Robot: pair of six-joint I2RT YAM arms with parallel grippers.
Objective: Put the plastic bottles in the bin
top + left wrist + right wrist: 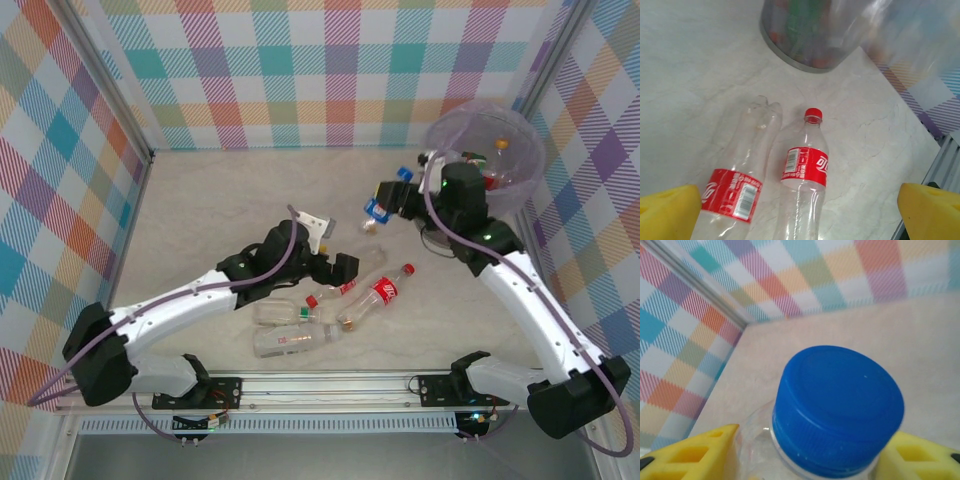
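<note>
We've got the bin cut off by the top edge, its contents a blur. The two capped bottles run off the bottom edge. Below its neck, the blue-capped bottle is out of frame.

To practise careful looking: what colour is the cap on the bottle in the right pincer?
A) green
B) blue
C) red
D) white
B: the right wrist view shows a blue cap on the bottle gripped by the right pincer.

A pale marbled bench stood enclosed by pastel plaid walls, with a metal rail along its near edge.
</note>
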